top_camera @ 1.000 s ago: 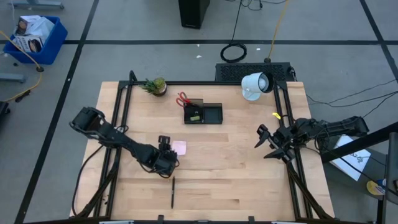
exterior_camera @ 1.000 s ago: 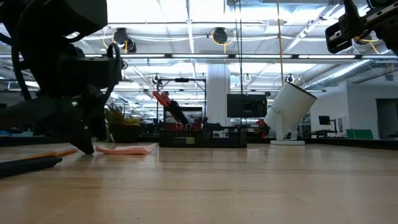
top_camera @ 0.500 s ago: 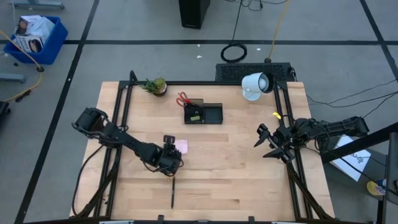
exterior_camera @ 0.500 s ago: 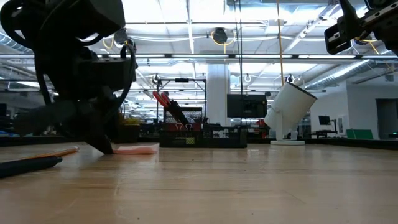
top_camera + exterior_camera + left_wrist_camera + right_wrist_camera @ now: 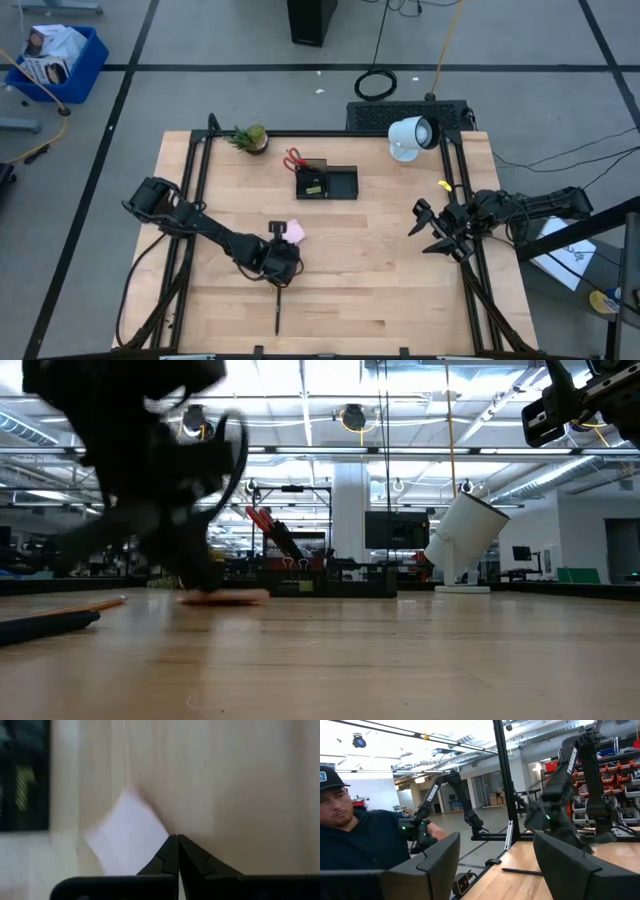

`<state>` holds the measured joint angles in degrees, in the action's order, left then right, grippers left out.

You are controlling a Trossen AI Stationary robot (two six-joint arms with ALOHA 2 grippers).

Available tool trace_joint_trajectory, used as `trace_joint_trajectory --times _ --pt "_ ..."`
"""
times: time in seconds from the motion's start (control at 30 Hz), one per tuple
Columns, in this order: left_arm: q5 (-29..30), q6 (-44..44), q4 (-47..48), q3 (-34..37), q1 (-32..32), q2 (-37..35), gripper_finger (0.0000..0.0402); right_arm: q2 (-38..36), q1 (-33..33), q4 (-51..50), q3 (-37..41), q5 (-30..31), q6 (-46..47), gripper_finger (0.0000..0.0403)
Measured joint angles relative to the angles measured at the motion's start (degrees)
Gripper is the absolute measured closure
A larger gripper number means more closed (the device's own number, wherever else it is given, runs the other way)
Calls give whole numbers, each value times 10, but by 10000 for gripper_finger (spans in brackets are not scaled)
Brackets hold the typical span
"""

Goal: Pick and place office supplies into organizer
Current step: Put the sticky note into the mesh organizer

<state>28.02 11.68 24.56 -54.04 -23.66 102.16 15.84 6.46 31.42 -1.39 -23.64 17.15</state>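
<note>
The pink sticky-note pad [image 5: 293, 232] [image 5: 127, 837] lies flat on the wooden table. My left gripper [image 5: 292, 250] [image 5: 177, 838] is shut, with its tips down at the pad's near edge and nothing between the fingers. It shows blurred in the low view [image 5: 205, 582] over the pad [image 5: 228, 598]. A black pen [image 5: 278, 310] lies nearer the front edge. The black organizer [image 5: 326, 182] stands at the far middle with red-handled scissors [image 5: 293, 158] in its cup. My right gripper [image 5: 425, 230] [image 5: 495, 865] waits open at the right edge, raised. My left gripper's shut fingertips [image 5: 170, 851] slant down onto the table right at one edge of the pad [image 5: 159, 836]. Whether they touch the pad I cannot tell. The pad lies flat on the table.
A small potted plant [image 5: 250, 138] stands at the far left and a white round lamp-like device [image 5: 410, 137] at the far right. A tiny yellow piece [image 5: 443, 185] lies near the right rail. A person shows beyond the table in the right wrist view [image 5: 350, 835].
My left gripper has slid toward the table's right edge, low over the table, up to the pad, and its fingers have shut with nothing between them. My right arm has kept still.
</note>
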Motion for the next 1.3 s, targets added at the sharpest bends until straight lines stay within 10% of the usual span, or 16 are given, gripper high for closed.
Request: trace_joint_trajectory --times 0.53,1.0,1.3 --pt "-27 26 131 -128 -6 -5 395 23 0 0 0 28 7 158" --pt "-55 99 80 -54 -6 0 200 42 0 0 0 28 6 158" --pt "-37 69 -19 14 0 -3 195 43 0 0 0 45 3 159"
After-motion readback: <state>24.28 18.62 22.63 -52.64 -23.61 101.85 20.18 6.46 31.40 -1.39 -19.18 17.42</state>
